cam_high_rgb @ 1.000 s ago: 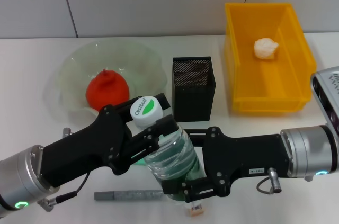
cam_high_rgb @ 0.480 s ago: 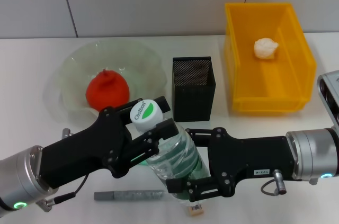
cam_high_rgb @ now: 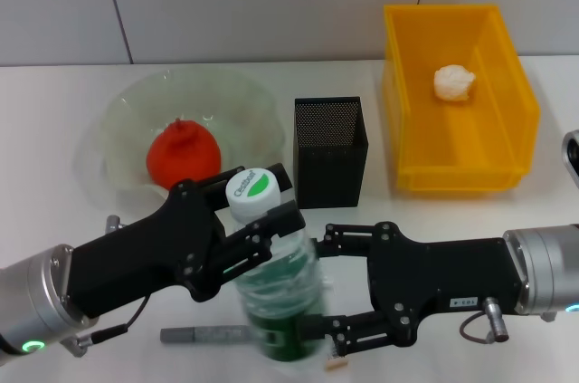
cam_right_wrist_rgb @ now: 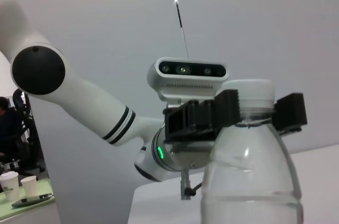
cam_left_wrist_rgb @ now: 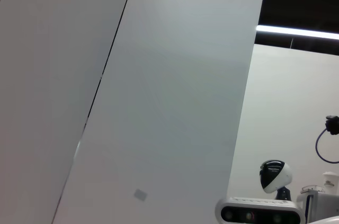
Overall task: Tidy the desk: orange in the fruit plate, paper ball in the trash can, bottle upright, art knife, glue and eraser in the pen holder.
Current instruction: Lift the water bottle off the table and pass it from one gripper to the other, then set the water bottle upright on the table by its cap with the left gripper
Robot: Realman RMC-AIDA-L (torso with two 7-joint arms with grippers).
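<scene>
Bottle (cam_high_rgb: 276,288) is held nearly upright above the tabletop (cam_high_rgb: 54,93), its neck clamped in the left gripper (cam_high_rgb: 256,220) jaws. The right gripper (cam_high_rgb: 318,297) jaws spread wide around its body.

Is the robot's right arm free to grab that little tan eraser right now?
Probably not: the right gripper spans the bottle, and the eraser lies mostly hidden beneath its lower finger.

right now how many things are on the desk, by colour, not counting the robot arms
red-orange: 1, the orange
pale green: 1, the fruit plate
black: 1, the pen holder
yellow: 1, the trash can
white: 1, the paper ball
clear with green label: 1, the bottle
grey: 1, pen-like stick
tan: 1, the eraser
mint green: 1, the glue
total: 9
</scene>
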